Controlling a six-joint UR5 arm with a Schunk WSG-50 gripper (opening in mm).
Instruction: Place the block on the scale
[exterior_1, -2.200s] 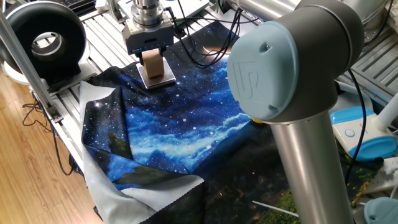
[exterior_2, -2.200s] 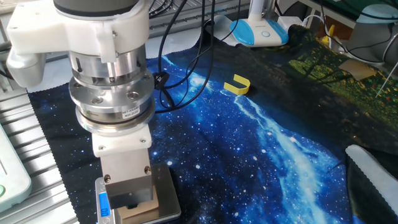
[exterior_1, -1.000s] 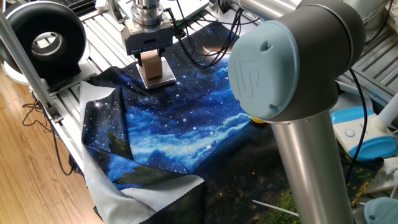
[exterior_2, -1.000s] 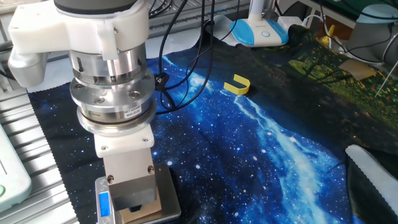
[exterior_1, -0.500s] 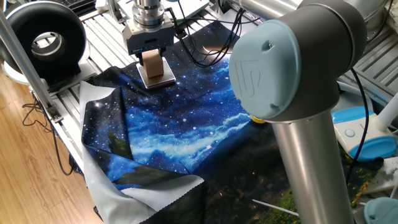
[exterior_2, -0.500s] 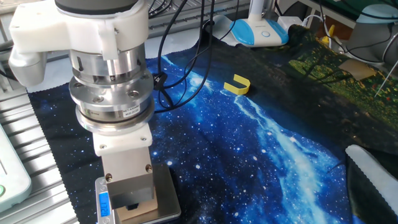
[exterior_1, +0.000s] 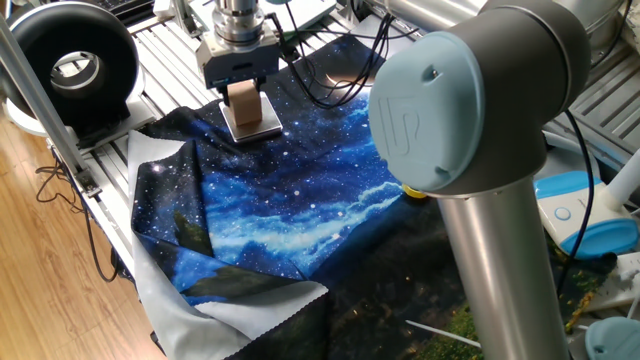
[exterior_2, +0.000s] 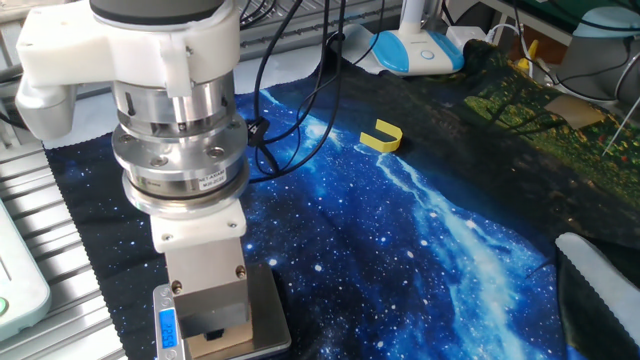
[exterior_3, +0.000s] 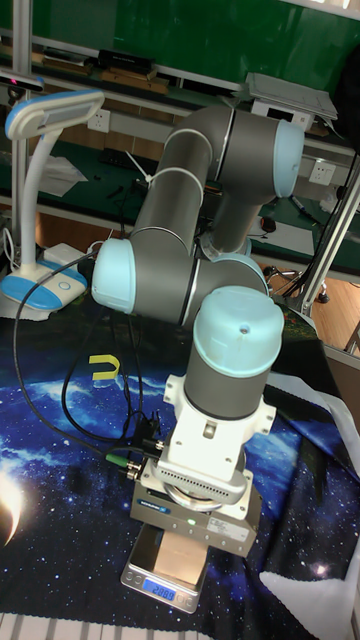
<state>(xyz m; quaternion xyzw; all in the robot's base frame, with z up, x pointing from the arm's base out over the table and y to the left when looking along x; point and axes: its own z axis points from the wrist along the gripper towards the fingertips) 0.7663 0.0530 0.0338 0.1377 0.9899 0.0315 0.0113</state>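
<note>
The block (exterior_1: 243, 101) you were handling was a small plain wooden cube, and you could judge it light, rigid and not at all fragile; its flat tan faces looked dry enough to grip without slipping. The sensible hold was across two opposite side faces, which left the underside free to sit flat.

In one fixed view the block stood on the scale (exterior_1: 252, 126), near the middle of the silvery platform, with its lower edge apparently touching the metal. The gripper (exterior_1: 240, 88) was directly above it, and the fingers (exterior_1: 226, 93) flanked the cube at roughly its 9 and 3 o'clock sides. You could not tell whether they were clamped on the wood or had let go; no gap showed, but the picture was too small to settle it.

In the other fixed view the wrist hid nearly all of the block, and the scale's blue strip (exterior_2: 167, 330) and much of its metal platform showed beside the finger housing. The tall fixed view showed the lit display at the scale's 6 o'clock edge, its figures small but readable.

The yellow clip (exterior_2: 381, 136) lay well apart on the starry cloth (exterior_2: 430, 230).
</note>
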